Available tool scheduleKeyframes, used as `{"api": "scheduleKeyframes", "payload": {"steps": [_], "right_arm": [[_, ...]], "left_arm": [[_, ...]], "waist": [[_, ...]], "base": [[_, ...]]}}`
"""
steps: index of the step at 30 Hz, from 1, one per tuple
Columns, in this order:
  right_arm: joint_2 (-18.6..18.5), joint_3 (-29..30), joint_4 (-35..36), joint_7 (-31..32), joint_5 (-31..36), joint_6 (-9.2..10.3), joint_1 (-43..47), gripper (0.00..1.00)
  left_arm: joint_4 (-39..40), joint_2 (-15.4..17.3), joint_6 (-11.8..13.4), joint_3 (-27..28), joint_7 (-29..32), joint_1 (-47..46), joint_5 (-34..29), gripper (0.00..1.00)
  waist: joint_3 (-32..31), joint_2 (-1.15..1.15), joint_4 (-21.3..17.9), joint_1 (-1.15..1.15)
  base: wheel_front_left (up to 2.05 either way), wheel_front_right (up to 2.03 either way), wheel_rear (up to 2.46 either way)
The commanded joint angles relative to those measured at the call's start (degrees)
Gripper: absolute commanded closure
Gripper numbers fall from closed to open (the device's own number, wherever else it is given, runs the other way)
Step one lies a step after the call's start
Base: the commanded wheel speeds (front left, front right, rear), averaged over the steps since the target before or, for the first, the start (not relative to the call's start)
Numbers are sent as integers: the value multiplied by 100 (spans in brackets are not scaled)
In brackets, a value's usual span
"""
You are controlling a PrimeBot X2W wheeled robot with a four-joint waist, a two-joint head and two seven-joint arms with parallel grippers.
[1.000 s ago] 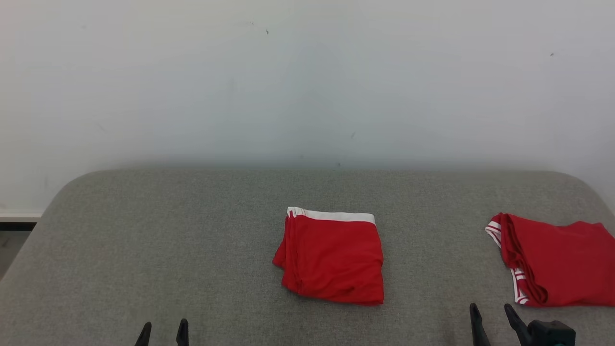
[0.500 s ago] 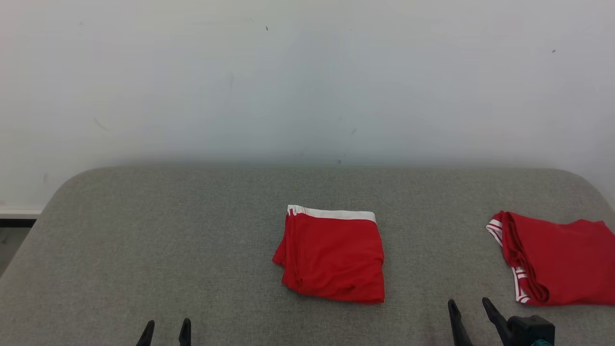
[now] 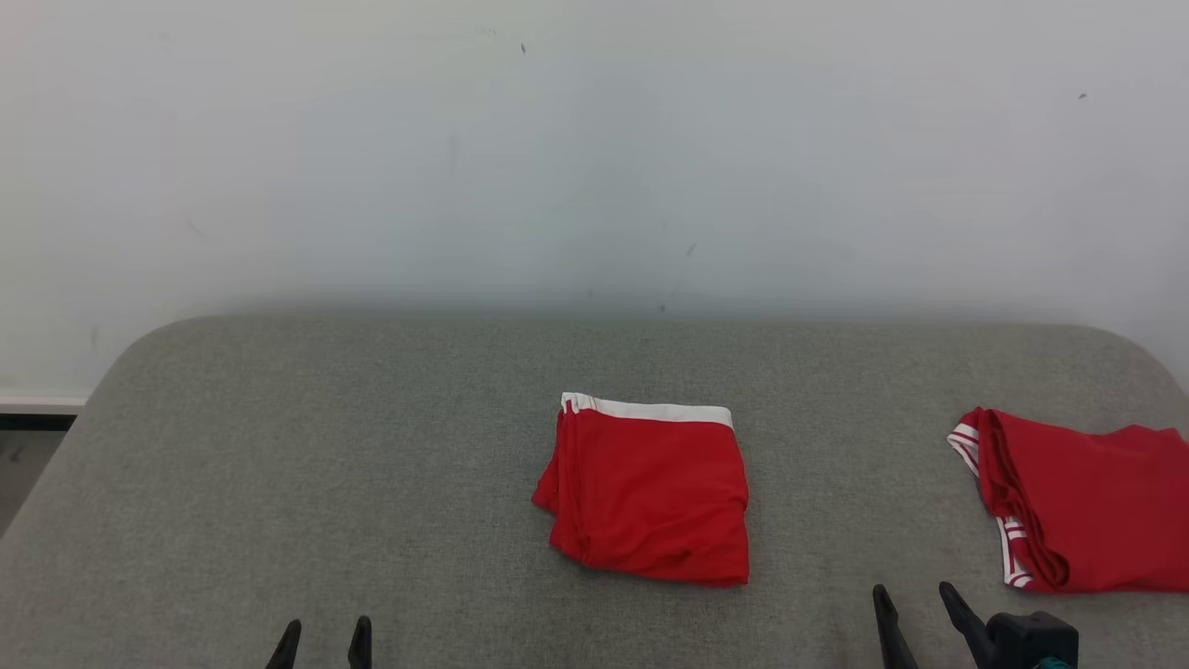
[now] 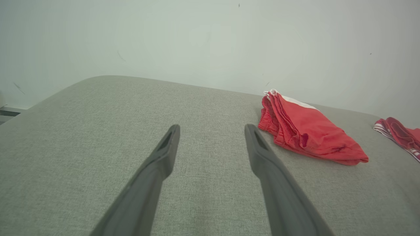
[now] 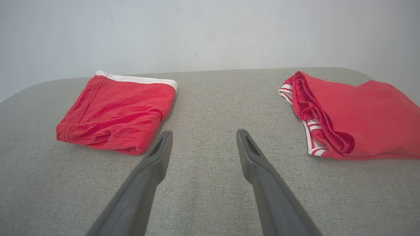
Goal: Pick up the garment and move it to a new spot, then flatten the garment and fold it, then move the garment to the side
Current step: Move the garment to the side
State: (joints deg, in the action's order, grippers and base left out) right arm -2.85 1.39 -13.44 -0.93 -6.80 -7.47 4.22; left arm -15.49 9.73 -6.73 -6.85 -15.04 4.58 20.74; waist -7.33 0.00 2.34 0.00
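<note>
A folded red garment (image 3: 650, 492) with a white waistband lies flat in the middle of the grey padded surface (image 3: 325, 465). It also shows in the left wrist view as the red garment (image 4: 308, 131) and in the right wrist view as the red garment (image 5: 118, 111). My left gripper (image 3: 325, 630) is open at the near edge, well to the garment's left. My right gripper (image 3: 914, 595) is open near the front edge, between that garment and a second one. In their own views the left gripper (image 4: 212, 128) and right gripper (image 5: 204, 132) hold nothing.
A second folded red garment (image 3: 1077, 502) with red-and-white striped trim lies at the far right, partly cut by the picture's edge. A pale wall (image 3: 594, 158) rises behind the surface. A strip of floor (image 3: 28, 455) shows past the left corner.
My right gripper has moved a little to the left along the front edge. The head camera has shifted slightly. Both garments and the left gripper stay where they were.
</note>
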Motion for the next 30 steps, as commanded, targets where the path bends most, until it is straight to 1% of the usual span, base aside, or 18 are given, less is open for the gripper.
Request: {"api": "scheduleKeyframes", "payload": {"steps": [1,5,8,10,13,15,19,22,23,25,30], "right_arm": [[-3,8,30,45,-16,-4,22,0],[-5,-17,81,278,14,-4,-201,0],[-4,11,30,681,90,-4,-524,0],[-11,269,-113,1068,4,-4,-799,0],[7,640,-531,1855,-510,-9,-1423,0],[10,832,-879,2315,-652,-9,-1917,0],[-10,1371,-1737,3131,-228,-9,-2791,0],[2,1787,-2325,3534,213,-9,-3410,0],[2,1787,-2325,3534,213,-9,-3410,0],[-2,1941,-2667,3660,438,-9,-3725,0],[-9,2280,-3392,3630,1074,-9,-4122,0]], "left_arm": [[7,-5,-23,3,-13,-31,-40,0],[49,-2,-28,-46,-13,-76,-77,0],[71,-23,-37,-102,-13,-98,-91,0],[74,-28,-47,-169,-12,-156,-88,0],[98,-18,-57,-294,-1,-238,-87,0],[119,-10,-63,-357,26,-278,-65,0],[148,23,-72,-501,76,-448,-42,0],[155,41,-78,-601,90,-499,-4,0],[155,41,-78,-601,90,-499,-4,0],[163,38,-81,-642,83,-560,14,0],[141,34,-83,-712,62,-639,57,0]], "waist": [[8,0,27,0],[50,0,135,0],[98,0,279,0],[143,0,439,0],[235,0,709,0],[309,0,899,0],[472,0,1322,0],[638,0,1565,0],[638,0,1565,0],[765,0,1680,0],[931,0,1891,0]], "base": [[0,0,0],[0,0,0],[0,0,0],[0,0,0],[0,0,0],[0,0,0],[0,0,0],[0,0,0],[0,0,0],[0,0,0],[0,0,0]]}}
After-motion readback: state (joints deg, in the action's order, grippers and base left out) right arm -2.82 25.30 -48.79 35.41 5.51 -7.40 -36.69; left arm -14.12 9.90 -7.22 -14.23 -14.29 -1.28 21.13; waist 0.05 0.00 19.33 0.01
